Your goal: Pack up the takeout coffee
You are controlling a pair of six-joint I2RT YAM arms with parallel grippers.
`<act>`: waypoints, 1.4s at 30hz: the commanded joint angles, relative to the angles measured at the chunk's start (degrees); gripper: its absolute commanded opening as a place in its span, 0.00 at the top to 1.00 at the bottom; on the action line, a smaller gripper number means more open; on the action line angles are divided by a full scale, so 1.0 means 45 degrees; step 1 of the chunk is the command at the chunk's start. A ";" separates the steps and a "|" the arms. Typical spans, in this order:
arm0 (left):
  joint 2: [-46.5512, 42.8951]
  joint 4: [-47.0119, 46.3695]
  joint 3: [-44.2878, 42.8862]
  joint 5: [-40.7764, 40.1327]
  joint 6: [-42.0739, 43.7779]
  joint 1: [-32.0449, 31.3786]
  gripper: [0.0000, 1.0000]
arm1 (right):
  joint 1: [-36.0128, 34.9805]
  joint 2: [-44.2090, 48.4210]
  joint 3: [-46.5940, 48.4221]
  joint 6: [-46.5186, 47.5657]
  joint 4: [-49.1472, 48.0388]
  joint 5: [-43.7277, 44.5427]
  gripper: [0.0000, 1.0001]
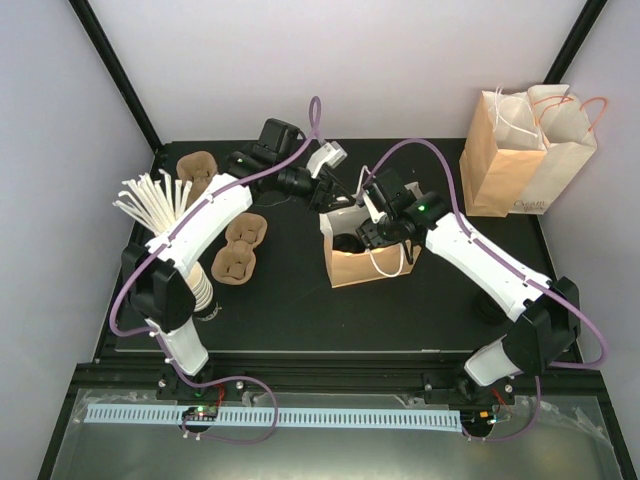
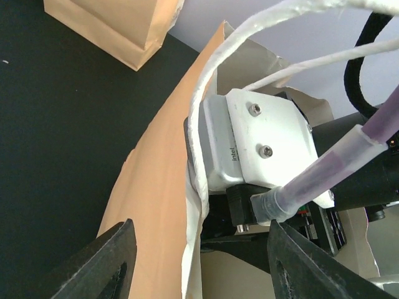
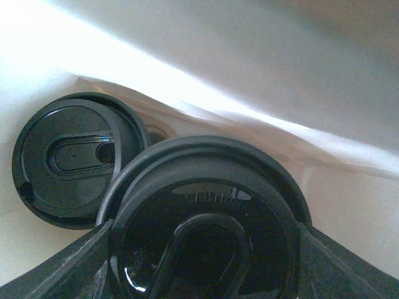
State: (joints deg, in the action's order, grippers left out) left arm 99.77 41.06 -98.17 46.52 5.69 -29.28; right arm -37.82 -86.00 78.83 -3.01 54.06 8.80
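Takeout coffee (image 3: 206,230) clamped in right tool (image 1: 375,235) could tip the other cup (image 3: 68,159); left tool (image 2: 201,255) has jaws apart around the bag (image 2: 156,187) edge.

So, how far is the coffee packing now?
Done: one takeout cup with a glossy black round lid sits inside the brown paper bag. In hand: the right gripper holds a second black-lidded cup inside it; the left gripper straddles the bag's rim, open. Left: release, withdraw.

text "intel" | on wrist camera housing (image 2: 218,140); print on far paper bag (image 1: 520,150) | illegible
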 commanded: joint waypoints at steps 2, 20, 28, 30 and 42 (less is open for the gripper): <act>0.0169 0.0100 0.0107 0.0286 0.0623 -0.0200 0.42 | 0.0075 0.0498 -0.0105 -0.0309 -0.0082 0.0038 0.87; 0.0586 0.0652 -0.0240 -0.1510 0.0407 -0.0580 0.96 | 0.0426 0.1254 -0.0815 -0.1118 -0.0062 0.0345 0.89; -0.0076 -0.0359 0.0175 -0.1986 -0.0854 -0.0907 0.99 | 0.0554 0.1830 -0.1374 -0.1135 -0.0165 0.0920 0.89; -0.0377 -0.1048 0.0493 -0.2263 -0.1326 -0.1001 0.98 | 0.0569 0.2132 -0.1643 -0.1051 -0.0288 0.1374 0.89; -0.1193 -0.2329 0.1079 -0.3364 -0.2354 -0.1420 0.98 | 0.0540 0.3337 -0.3252 0.0376 -0.2524 0.0496 0.91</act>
State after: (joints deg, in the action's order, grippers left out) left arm 96.18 33.10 -91.29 33.45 -2.72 -35.66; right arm -35.59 -69.38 62.67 -3.46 45.10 12.88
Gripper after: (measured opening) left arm 0.024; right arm 0.733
